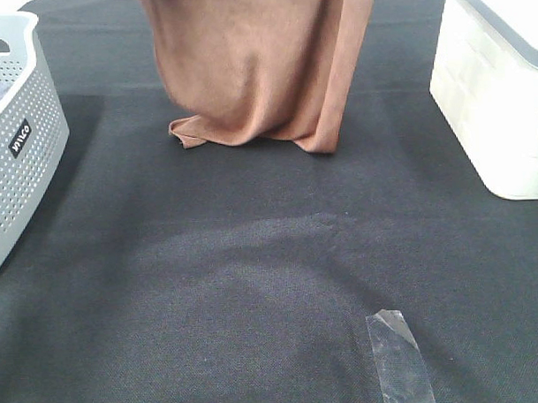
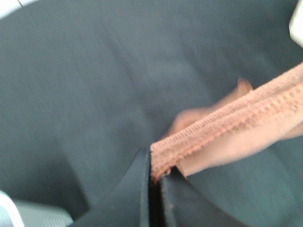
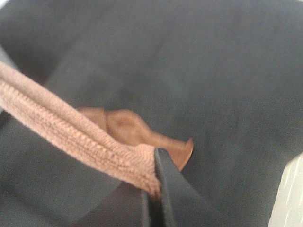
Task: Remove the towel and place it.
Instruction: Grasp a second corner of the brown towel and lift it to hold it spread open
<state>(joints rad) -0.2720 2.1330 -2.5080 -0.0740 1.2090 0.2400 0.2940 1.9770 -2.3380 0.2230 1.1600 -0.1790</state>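
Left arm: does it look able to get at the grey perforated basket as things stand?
Probably yes: only black cloth lies between the hanging towel and the basket. But the left tool is shut on the towel, as is the right tool, so it would drag along.

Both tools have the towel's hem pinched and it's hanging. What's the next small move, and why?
Probably raise both together a little. The left tool and right tool are shut on the hem of the towel, but its bottom edge lies bunched on the black table cloth, so moving sideways now would likely drag it.
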